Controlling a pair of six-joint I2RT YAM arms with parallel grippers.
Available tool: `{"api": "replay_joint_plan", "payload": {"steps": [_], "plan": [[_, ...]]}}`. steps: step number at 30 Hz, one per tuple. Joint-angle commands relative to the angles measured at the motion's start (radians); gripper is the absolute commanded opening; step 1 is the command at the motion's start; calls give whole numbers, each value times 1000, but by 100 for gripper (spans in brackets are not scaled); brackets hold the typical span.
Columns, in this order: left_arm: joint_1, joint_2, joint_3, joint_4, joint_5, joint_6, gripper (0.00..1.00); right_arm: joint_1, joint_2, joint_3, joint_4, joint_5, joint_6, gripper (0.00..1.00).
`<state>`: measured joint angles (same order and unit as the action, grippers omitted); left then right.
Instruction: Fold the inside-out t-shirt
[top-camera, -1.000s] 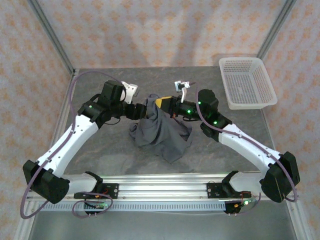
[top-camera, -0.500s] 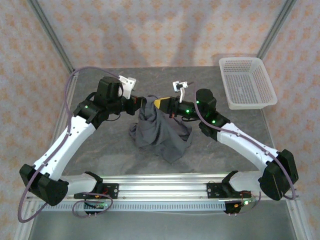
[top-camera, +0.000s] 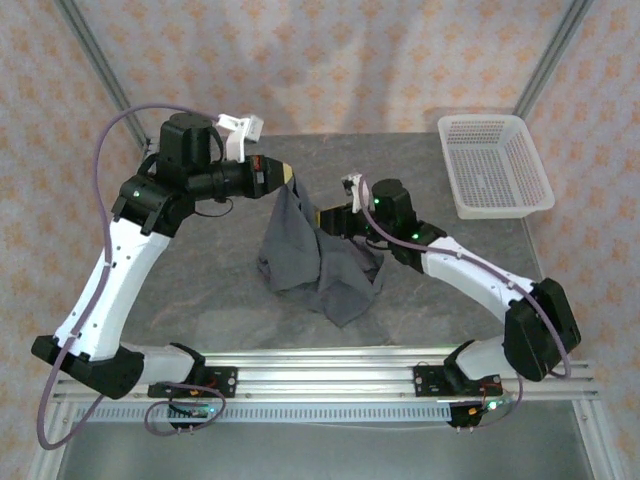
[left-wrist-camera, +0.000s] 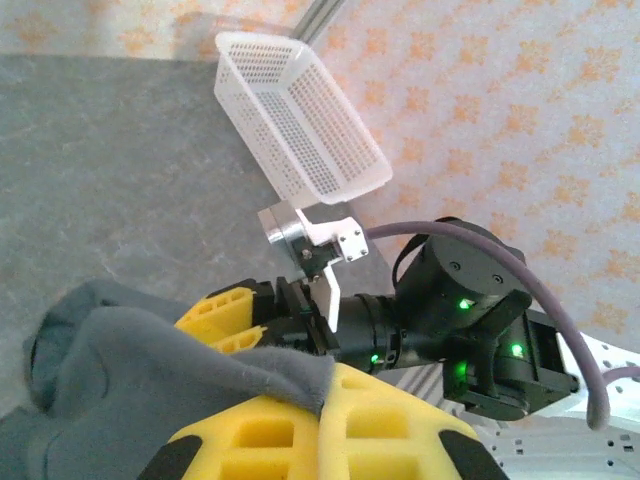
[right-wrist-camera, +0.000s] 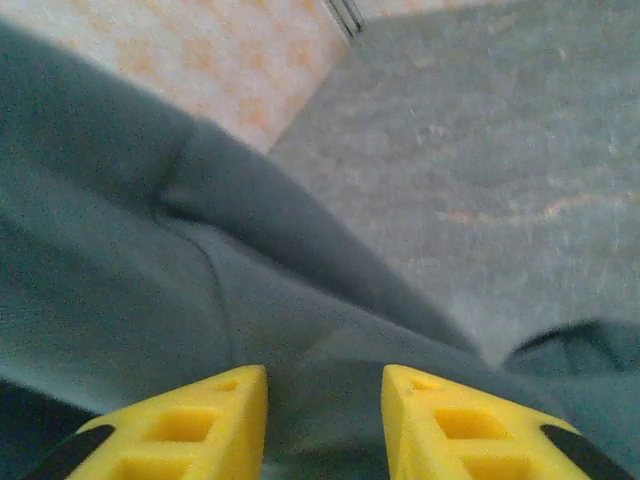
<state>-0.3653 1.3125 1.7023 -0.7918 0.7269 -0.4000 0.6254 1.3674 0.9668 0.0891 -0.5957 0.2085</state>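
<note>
Left gripper (top-camera: 284, 178): raised above the worktop (top-camera: 220, 300) on the far side of its middle. In the left wrist view, its 2 yellow fingers (left-wrist-camera: 400, 425) are pressed together on a fold of the t-shirt (top-camera: 330, 275).

Right gripper (top-camera: 318, 215): lower than the left one and just to its right, with its tip against the hanging cloth. In the right wrist view, its 2 yellow fingers (right-wrist-camera: 205, 415) stand apart with grey cloth lying across the gap. I cannot tell whether they press on it.

T-shirt: dark slate-grey and bunched, not flat. 1 edge is drawn up to the left gripper in a narrow tail. The rest lies in a crumpled heap on the middle of the worktop, between the 2 arms, with a point of cloth reaching toward the near edge.

Left wrist view: the t-shirt (left-wrist-camera: 120, 350) hangs from the left gripper's fingertips, and the right gripper (left-wrist-camera: 235, 320) is just beyond it.

Right wrist view: the t-shirt (right-wrist-camera: 120, 260) lies under and ahead of the right gripper (right-wrist-camera: 325, 385), with bare worktop beyond it.

Basket (top-camera: 480, 120): white mesh, in the far right corner of the worktop, well apart from the t-shirt.
</note>
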Motion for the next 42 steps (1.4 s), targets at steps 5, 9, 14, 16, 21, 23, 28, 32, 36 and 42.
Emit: {"api": "replay_joint_plan", "payload": {"steps": [5, 9, 14, 16, 21, 23, 28, 32, 36, 42], "plan": [[12, 53, -14, -142, 3, -10, 0, 201, -357, -149, 80, 395, -177, 43], [12, 49, -45, -103, 43, -29, 0, 295, -308, -88, 81, 532, -223, 43], [12, 48, -34, -124, 81, -10, 0, 300, -158, -20, 197, 553, -438, 48], [12, 43, -30, -139, 78, -1, 0, 300, -99, 32, 161, 479, -520, 48], [13, 28, -39, -148, 81, 12, 0, 293, -3, 111, 142, 469, -503, 38], [12, 26, -41, -143, 86, 9, 0, 290, 22, 115, 155, 502, -487, 38], [12, 10, -26, -142, 87, 23, 0, 286, 78, 122, 136, 783, -450, 38], [14, 1, -4, -190, 18, 61, 0, 257, 44, 56, 148, 790, -397, 36], [16, -2, -15, -172, 54, 51, 0, 225, 20, 32, 92, 707, -309, 37], [17, 2, 8, -194, 15, 85, 0, 179, 150, 165, -154, 655, -72, 40]]}}
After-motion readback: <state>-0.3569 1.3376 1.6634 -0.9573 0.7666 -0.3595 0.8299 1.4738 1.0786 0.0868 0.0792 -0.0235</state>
